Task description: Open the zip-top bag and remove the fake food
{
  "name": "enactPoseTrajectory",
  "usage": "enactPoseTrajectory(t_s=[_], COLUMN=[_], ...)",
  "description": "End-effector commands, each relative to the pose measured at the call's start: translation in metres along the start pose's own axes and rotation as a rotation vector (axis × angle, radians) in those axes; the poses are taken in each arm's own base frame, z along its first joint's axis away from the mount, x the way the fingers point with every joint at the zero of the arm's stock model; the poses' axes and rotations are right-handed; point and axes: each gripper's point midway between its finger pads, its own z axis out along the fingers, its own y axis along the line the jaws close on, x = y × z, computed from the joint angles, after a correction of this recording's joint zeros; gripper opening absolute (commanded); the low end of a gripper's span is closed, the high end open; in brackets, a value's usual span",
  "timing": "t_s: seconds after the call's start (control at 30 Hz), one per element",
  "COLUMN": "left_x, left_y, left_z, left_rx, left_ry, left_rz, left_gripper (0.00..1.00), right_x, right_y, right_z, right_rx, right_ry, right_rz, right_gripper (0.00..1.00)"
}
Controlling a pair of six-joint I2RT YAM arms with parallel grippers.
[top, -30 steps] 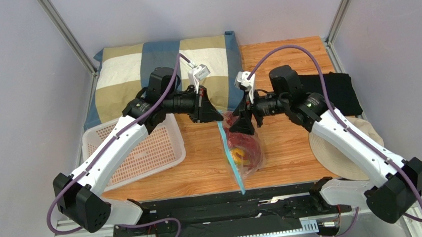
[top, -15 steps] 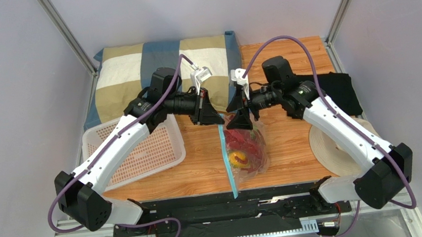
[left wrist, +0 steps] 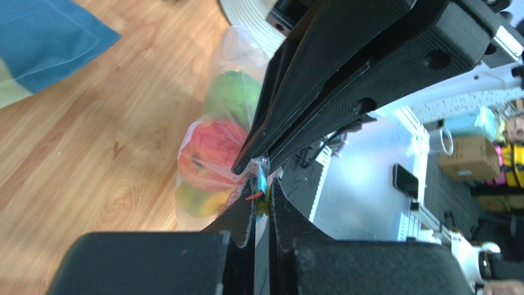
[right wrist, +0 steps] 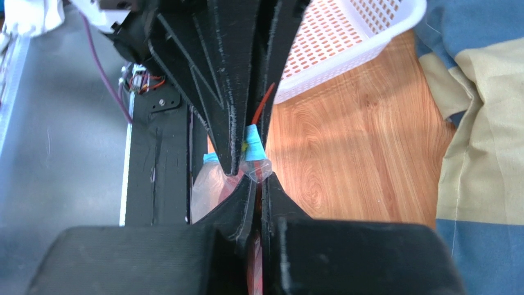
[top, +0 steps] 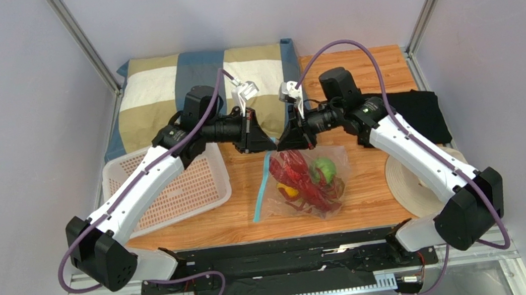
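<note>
The left claw [left wrist: 261,182] is pressed together on the top corner of the zip-top bag [top: 323,194], its tips pinching the end of the light blue zipper strip [top: 262,189]. The right claw [right wrist: 259,179] meets it tip to tip from the opposite side. It is likewise closed, nipping the clear plastic just beside the strip.

From that shared pinch the bag trails toward the arm bases. The zipper strip slants down on the left claw's side and the pouch bulges beneath the right claw. The fake food [top: 309,185] is inside the bag: a red lobster [top: 295,168] just below the claws, a green leafy ball [top: 325,170] under the right claw's wrist, and a yellow-orange piece [top: 288,190] beside the lobster.

The wooden desk [top: 368,172] lies below both claws. A white perforated basket [top: 195,190] sits behind the left claw, under its arm. A checked pillow [top: 159,85] lies beyond both claws.
</note>
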Motion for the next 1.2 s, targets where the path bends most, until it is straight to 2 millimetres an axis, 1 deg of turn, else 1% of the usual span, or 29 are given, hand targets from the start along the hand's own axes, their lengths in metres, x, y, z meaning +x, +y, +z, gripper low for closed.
enactPoseTrajectory(t_s=[0.0,0.03,0.07,0.1,0.13,0.17,0.2,0.23,0.27,0.33,0.37,0.4,0.47,0.53,0.57,0.63,0.73,0.77,0.83,0.87,0.9,0.93,0.97,1.0,1.03,1.07,1.1,1.13,1.17], left_x=[0.001,0.003,0.006,0.008,0.010,0.012,0.016,0.018,0.027,0.032,0.042,0.043,0.052,0.051,0.052,0.052,0.059,0.061,0.059,0.058,0.056,0.047,0.046,0.043,0.036,0.035,0.033,0.030,0.033], left_y=[-0.011,-0.009,-0.006,-0.004,-0.001,0.001,0.001,0.003,0.007,0.006,0.009,0.010,0.014,0.015,0.014,0.013,0.018,0.019,0.019,0.019,0.019,0.019,0.019,0.020,0.012,0.011,0.007,-0.003,-0.005], left_z=[-0.005,-0.005,-0.005,-0.006,-0.006,-0.006,-0.007,-0.007,-0.006,-0.007,-0.006,-0.005,-0.003,-0.001,0.000,0.000,-0.002,-0.002,-0.003,-0.005,-0.006,-0.008,-0.011,-0.012,-0.013,-0.014,-0.014,-0.016,-0.015], left_rx=[0.003,-0.001,-0.013,-0.025,-0.039,-0.050,-0.052,-0.057,-0.065,-0.056,-0.055,-0.050,-0.047,-0.045,-0.034,-0.028,-0.049,-0.058,-0.067,-0.072,-0.083,-0.103,-0.116,-0.124,-0.102,-0.096,-0.080,-0.036,-0.019], left_ry=[-0.068,-0.075,-0.074,-0.069,-0.066,-0.064,-0.059,-0.058,-0.046,-0.058,-0.048,-0.055,-0.050,-0.054,-0.046,-0.053,-0.052,-0.052,-0.058,-0.059,-0.064,-0.082,-0.074,-0.075,-0.082,-0.077,-0.073,-0.066,-0.042], left_rz=[-0.026,-0.023,-0.024,-0.027,-0.033,-0.037,-0.043,-0.048,-0.063,-0.074,-0.091,-0.098,-0.112,-0.115,-0.117,-0.117,-0.122,-0.120,-0.113,-0.103,-0.095,-0.077,-0.063,-0.051,-0.024,-0.005,0.010,0.029,0.038], left_gripper=[0.00,0.00,0.00,0.00,0.00,0.00,0.00,0.00,0.00,0.00,0.00,0.00,0.00,0.00,0.00,0.00,0.00,0.00,0.00,0.00,0.00,0.00,0.00,0.00,0.00,0.00,0.00,0.00,0.00], right_x=[-0.023,-0.020,-0.011,-0.014,-0.014,-0.007,-0.013,-0.014,-0.015,-0.016,-0.020,-0.020,-0.021,-0.015,-0.021,-0.017,-0.019,-0.017,-0.018,-0.012,-0.007,-0.006,0.003,0.004,0.010,0.014,0.018,0.020,0.030], right_y=[-0.032,-0.032,-0.033,-0.037,-0.037,-0.038,-0.040,-0.044,-0.049,-0.060,-0.064,-0.068,-0.074,-0.075,-0.078,-0.085,-0.089,-0.089,-0.080,-0.071,-0.067,-0.061,-0.045,-0.035,-0.027,-0.015,-0.011,-0.012,-0.014], right_z=[0.001,0.001,0.003,0.003,0.002,0.003,0.001,-0.002,-0.003,-0.010,-0.012,-0.014,-0.013,-0.010,-0.011,-0.013,-0.018,-0.018,-0.018,-0.015,-0.013,-0.014,-0.010,-0.007,-0.006,-0.007,-0.006,-0.005,-0.006], right_rx=[0.133,0.132,0.125,0.146,0.146,0.149,0.163,0.184,0.215,0.251,0.261,0.271,0.284,0.286,0.301,0.338,0.356,0.359,0.328,0.279,0.263,0.249,0.176,0.137,0.105,0.056,0.042,0.051,0.072], right_ry=[-0.101,-0.109,-0.105,-0.126,-0.138,-0.140,-0.169,-0.180,-0.189,-0.208,-0.230,-0.240,-0.259,-0.259,-0.284,-0.289,-0.314,-0.318,-0.317,-0.288,-0.268,-0.255,-0.233,-0.225,-0.200,-0.164,-0.139,-0.115,-0.068], right_rz=[-0.008,0.019,0.045,0.040,0.069,0.092,0.081,0.089,0.113,0.143,0.167,0.182,0.217,0.254,0.236,0.270,0.311,0.311,0.274,0.277,0.268,0.216,0.184,0.149,0.105,0.106,0.102,0.089,0.085], right_gripper=[0.00,0.00,0.00,0.00,0.00,0.00,0.00,0.00,0.00,0.00,0.00,0.00,0.00,0.00,0.00,0.00,0.00,0.00,0.00,0.00,0.00,0.00,0.00,0.00,0.00,0.01,0.23,0.38,0.43])
